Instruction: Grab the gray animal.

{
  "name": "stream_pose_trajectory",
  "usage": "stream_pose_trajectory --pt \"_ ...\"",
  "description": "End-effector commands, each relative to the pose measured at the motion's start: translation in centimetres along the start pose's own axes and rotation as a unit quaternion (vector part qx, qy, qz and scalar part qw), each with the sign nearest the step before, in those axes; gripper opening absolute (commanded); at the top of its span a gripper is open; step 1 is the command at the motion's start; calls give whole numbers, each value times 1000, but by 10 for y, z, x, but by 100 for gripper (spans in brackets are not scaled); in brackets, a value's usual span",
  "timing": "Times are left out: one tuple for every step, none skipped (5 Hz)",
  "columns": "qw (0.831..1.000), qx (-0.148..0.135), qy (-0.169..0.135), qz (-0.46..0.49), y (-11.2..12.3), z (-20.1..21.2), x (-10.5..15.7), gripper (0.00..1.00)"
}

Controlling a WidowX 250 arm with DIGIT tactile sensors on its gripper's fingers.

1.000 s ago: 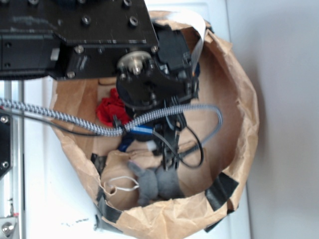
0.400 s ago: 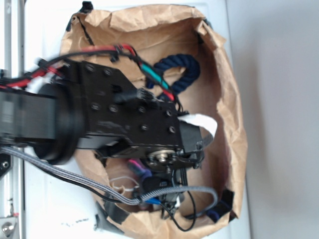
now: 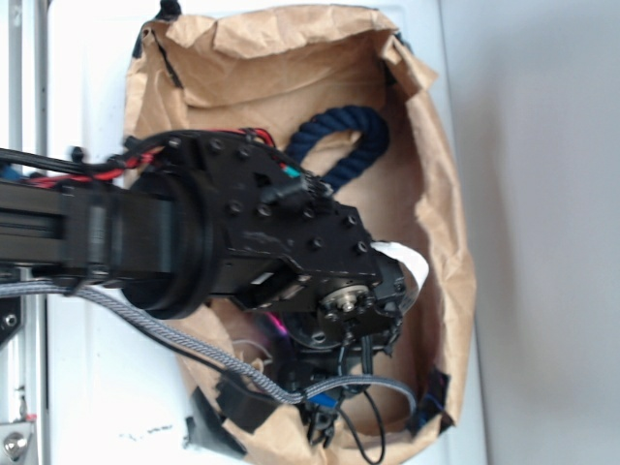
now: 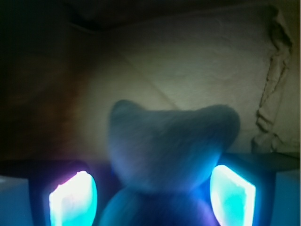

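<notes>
With the end effector (image 4: pixel 153 195) open around the small gray soft fabric animal (image 4: pixel 171 150) at lower centre, unclamped, premature lifting risks leaving it behind.

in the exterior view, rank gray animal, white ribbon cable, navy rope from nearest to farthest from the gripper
1. The gray animal: hidden under the arm in the exterior view; the wrist view shows it between the fingers.
2. The white ribbon cable: on the wrist, just up and right of the gripper.
3. The navy rope: farthest, curled at the paper bag's upper end.
</notes>
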State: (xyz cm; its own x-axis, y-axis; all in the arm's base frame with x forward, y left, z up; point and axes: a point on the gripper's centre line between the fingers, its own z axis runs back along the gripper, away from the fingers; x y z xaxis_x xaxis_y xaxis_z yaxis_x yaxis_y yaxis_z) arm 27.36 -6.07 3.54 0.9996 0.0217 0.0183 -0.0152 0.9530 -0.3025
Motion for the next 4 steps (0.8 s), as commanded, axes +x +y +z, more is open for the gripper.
stream_pose_trajectory --pt "999 45 -9 5 0 -14 -5 0" --pt "999 27 -41 4 -1 13 -3 0" --pt "994 -18 -101 25 2 65 -8 0" --pt "991 -53 -118 30 8 117 -7 0"
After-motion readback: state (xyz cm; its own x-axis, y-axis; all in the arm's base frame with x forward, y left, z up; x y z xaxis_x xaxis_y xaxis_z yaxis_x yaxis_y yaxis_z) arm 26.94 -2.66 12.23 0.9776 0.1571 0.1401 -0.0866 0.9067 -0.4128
